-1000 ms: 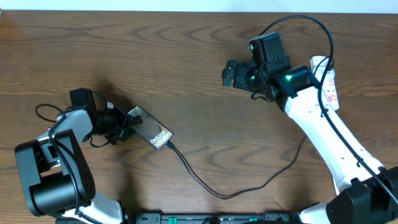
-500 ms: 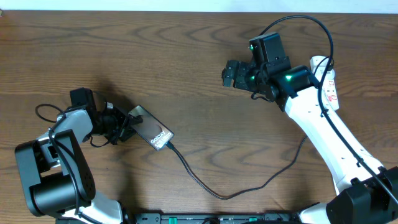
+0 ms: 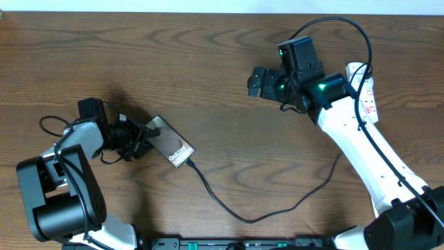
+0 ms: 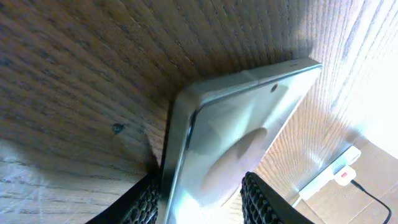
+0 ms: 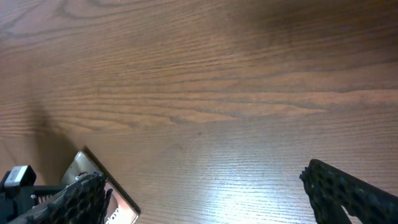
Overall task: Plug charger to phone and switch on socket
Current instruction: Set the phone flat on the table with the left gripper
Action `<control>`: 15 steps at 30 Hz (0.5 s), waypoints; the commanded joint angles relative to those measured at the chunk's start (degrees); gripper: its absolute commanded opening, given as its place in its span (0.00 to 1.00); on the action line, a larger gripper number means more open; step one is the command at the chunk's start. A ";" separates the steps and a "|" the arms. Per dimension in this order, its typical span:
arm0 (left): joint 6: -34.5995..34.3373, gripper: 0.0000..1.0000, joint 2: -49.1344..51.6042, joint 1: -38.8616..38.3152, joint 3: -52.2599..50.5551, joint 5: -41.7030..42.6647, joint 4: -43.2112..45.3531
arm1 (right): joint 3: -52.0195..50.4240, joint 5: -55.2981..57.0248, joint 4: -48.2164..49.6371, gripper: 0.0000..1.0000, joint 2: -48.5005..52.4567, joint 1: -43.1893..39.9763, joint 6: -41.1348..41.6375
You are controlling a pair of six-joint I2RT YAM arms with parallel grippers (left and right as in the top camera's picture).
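The phone (image 3: 170,144) lies on the table (image 3: 208,55), with the charger (image 3: 243,218) apparently seated at its lower-right end. The left pincer (image 3: 143,139) straddles the other end, part open; whether it grips, I cannot tell. It should back off straight, without dragging the charger. The right pincer (image 3: 258,82) gapes empty away from the socket (image 3: 370,101). Only the left wrist view shows pads (image 4: 147,202) flanking the phone.

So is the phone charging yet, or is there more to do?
Looks done: the tip of the charger sits at the lower end of the phone, seemingly plugged in. In hand: the left gripper has the phone's other end between its fingers. To do: flipping the switch on the socket; the right gripper hangs open, away from it, touching nothing. Whether that switch is on is too small to tell.
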 commanded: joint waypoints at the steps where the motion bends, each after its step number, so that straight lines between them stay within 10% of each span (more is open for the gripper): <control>1: 0.02 0.45 3.39 0.09 -3.15 -10.97 -1.42 | 0.66 0.87 -0.04 0.99 -0.04 0.28 -0.76; 8: 0.02 0.51 3.39 0.11 -3.15 -10.97 -1.62 | 0.66 0.87 -0.07 0.99 -0.04 0.28 -0.76; 15: 1.62 0.91 3.39 0.11 -3.15 -10.95 -1.36 | 0.66 0.90 -0.35 0.99 -0.04 0.28 -0.76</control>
